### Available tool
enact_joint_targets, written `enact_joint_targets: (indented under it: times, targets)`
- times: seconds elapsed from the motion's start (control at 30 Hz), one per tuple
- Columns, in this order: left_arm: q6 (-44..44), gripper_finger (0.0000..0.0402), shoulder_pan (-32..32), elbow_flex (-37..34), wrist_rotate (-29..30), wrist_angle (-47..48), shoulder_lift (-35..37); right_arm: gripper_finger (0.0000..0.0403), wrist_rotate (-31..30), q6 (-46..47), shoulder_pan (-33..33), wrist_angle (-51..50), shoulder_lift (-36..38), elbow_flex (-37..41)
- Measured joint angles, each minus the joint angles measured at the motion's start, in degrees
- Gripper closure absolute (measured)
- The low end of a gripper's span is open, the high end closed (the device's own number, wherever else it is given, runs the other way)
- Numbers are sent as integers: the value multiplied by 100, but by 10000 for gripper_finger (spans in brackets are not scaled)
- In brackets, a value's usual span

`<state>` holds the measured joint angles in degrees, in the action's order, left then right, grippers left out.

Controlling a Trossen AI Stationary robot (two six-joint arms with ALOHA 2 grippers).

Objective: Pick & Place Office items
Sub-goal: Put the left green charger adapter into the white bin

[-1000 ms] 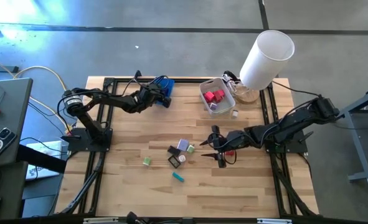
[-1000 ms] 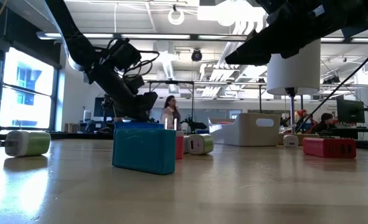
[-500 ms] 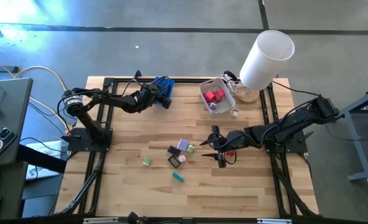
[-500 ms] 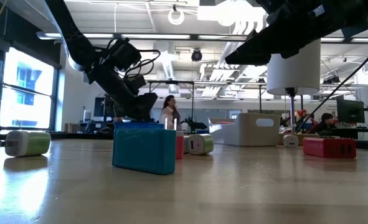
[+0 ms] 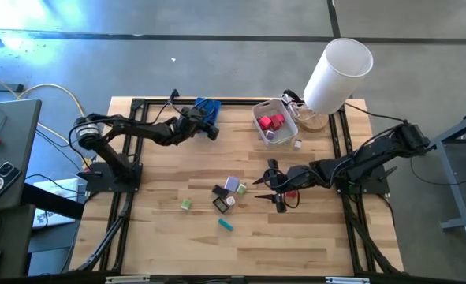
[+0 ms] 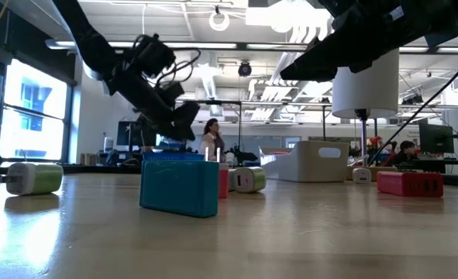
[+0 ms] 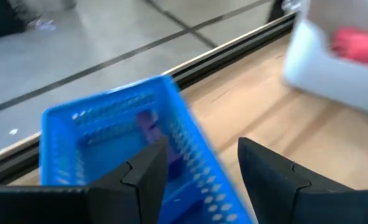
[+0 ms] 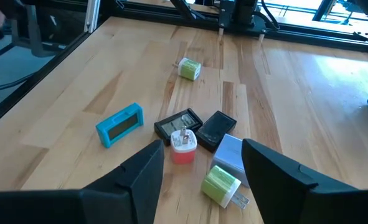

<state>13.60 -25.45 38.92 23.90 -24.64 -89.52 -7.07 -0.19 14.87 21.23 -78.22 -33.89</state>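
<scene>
The left gripper now sits higher and a touch farther toward 3 o'clock than a second ago, lifted off the blue tray at about 11 o'clock on the bench. Its jaws have spread since then and stand apart, empty, in the left wrist view, with the tray just beyond them and a purple piece lying inside it. The right gripper has not moved. It hangs at about 3 o'clock from the bench's middle, jaws spread and holding nothing.

From left to right on the wooden bench lie a green charger, a black clip with a black-framed piece beside it, a teal block, a small red-and-white plug, a pale purple block and a second green charger, all loosely clustered near the middle. A red block lies under the right arm. At 1 o'clock stands the translucent bin, with red pieces inside and a small white cube just beside it.

A white cylinder stands at the bench's far right corner. Beyond, the low view shows an open hall with ceiling lights, windows, and a person standing far off.
</scene>
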Motion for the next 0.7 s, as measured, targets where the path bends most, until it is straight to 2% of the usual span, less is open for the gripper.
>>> enact_joint_targets:
  times: [0.27, 0.5, 0.7]
  targets:
    - [-500, 215, 862, 0, 2, 502, 789, 198, 0, 9, 0, -2, 0, 1]
    - [-252, 215, 1706, 0, 4, 1756, 1526, 198, 1, 11, 0, -7, 0, 1]
    - [155, 215, 2476, 0, -123, 3319, 1934, 198, 1, 37, 0, -7, 0, 0]
